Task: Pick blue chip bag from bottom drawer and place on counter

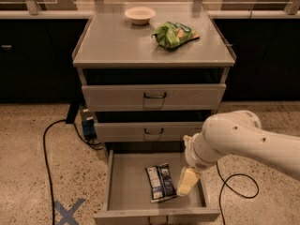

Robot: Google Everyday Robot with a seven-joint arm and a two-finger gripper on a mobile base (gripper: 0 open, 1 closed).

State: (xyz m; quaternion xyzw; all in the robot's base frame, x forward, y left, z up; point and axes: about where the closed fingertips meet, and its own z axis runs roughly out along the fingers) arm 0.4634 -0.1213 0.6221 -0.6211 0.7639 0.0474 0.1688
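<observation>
Hovering gripper (187, 182) in bottom drawer (126, 177) | between blue chip bag (159, 183) and side wall | grip unreadable

We see the deep grey metal bottom drawer (110, 182) pulled out and open from above. Its left half is bare tray. The small dark blue chip bag (161, 183) lies right of centre, near the front edge. The cream two-finger gripper (188, 182) hangs inside the drawer just beside the bag's right side, and the bulky white robot arm (243, 142) crosses over the drawer's right wall. The shallower grey middle drawer (150, 131) stands above the rear edge. On the flat grey metal counter (117, 46), a pale round bowl (139, 15) sits at the rear edge and a crinkly green chip bag (174, 34) right of centre. We find the counter's left side and front strip bare.
</observation>
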